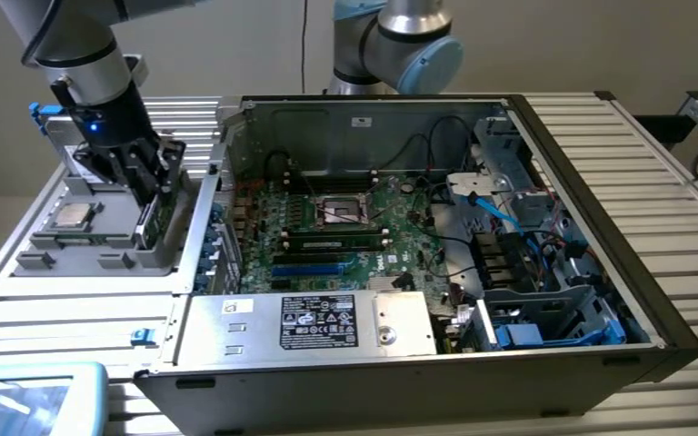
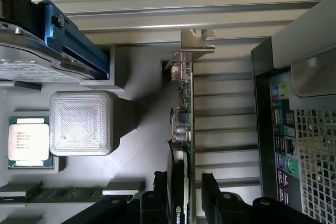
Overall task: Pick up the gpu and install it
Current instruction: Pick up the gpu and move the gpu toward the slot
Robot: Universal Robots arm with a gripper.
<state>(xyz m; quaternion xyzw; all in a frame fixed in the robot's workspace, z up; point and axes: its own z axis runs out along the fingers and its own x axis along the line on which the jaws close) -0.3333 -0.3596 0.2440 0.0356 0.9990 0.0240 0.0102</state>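
While the gripper (image 2: pixel 185 200) hangs over the grey holder tray (image 2: pixel 142 145), its 2 black fingers (image 2: pixel 160 195) stand spread, 1 on each face of the gpu (image 2: pixel 185 129). A gap shows between the card and the finger on its green side, so nothing is pinched. The gpu stands on its long edge in a slot of the tray, directly between the fingers. Its black face is turned towards 1 finger, and its silver bracket (image 2: pixel 195 43) is at the end farthest from the hand.

Just beside the hand, on the card's black side, a memory stick (image 2: pixel 52 195) stands on its long edge in the tray. A little farther off sit a square ribbed clear block (image 2: pixel 81 123) and a processor chip (image 2: pixel 29 141). Beyond them, a drive (image 2: pixel 26 64) with a blue rail (image 2: pixel 79 45) is at the tray's far end. On the other side of the hand, close by, rises the port-studded rear panel of the computer case (image 2: pixel 294 51).

Seen from the exterior view, the arm (image 1: pixel 88 64) reaches down onto the tray. Well away from the hand, inside the open case, lie the green motherboard (image 1: pixel 337 218) and a silver labelled box (image 1: pixel 324 322).
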